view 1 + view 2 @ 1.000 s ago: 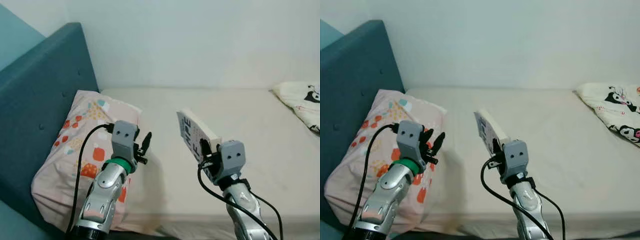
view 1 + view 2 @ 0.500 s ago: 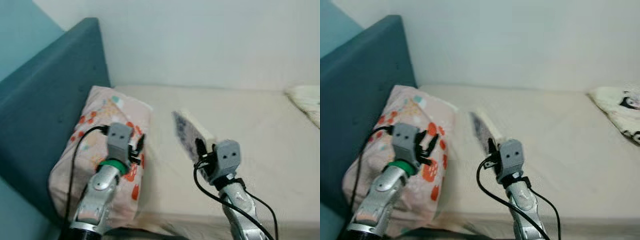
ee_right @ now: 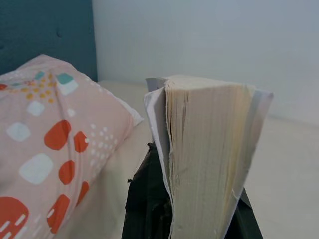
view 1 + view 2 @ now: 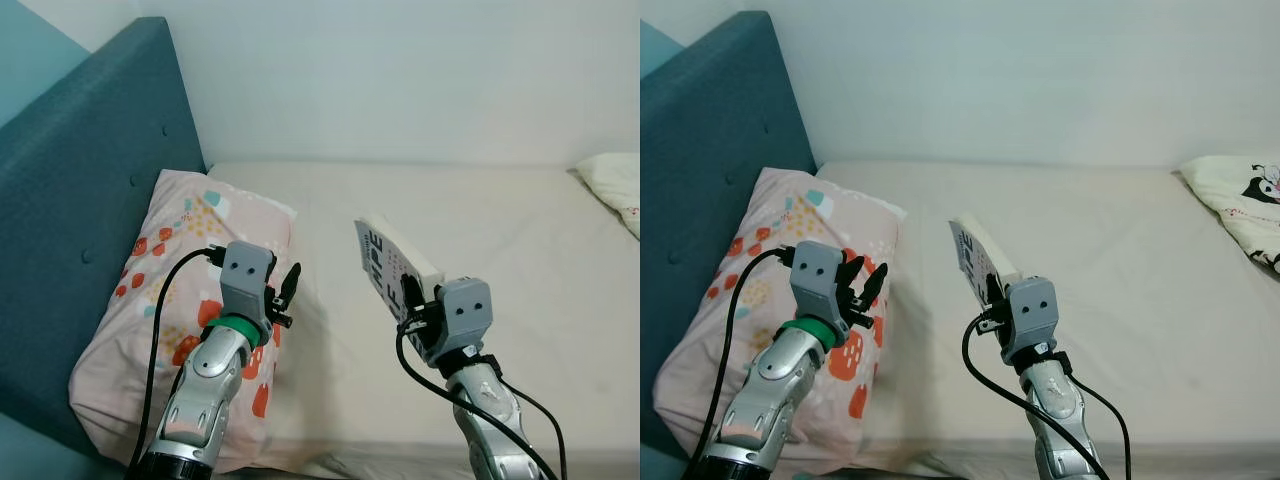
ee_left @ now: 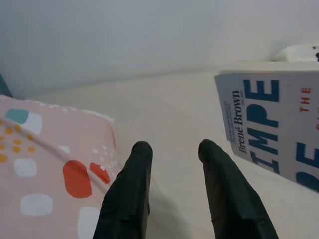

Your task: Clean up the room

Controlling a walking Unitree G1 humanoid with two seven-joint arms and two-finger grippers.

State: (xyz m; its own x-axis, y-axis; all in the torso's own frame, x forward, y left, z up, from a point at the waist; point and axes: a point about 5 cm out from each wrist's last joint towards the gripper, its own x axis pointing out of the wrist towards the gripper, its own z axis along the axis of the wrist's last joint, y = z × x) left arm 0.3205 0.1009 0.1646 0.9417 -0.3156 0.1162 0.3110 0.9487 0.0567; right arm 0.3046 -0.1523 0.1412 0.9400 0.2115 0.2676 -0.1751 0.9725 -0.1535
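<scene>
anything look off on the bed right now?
Nothing is spilled or broken. The right gripper holds a paperback book upright above the mattress; its front cover is bent away from the pages.

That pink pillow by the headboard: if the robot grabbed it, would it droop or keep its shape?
The pillow looks plump and soft, so it would probably sag around a pinch. It seems light for its bulk. The fabric cover should give the open left gripper, hovering beside it, decent grip, though the cover might bunch up alone.
</scene>
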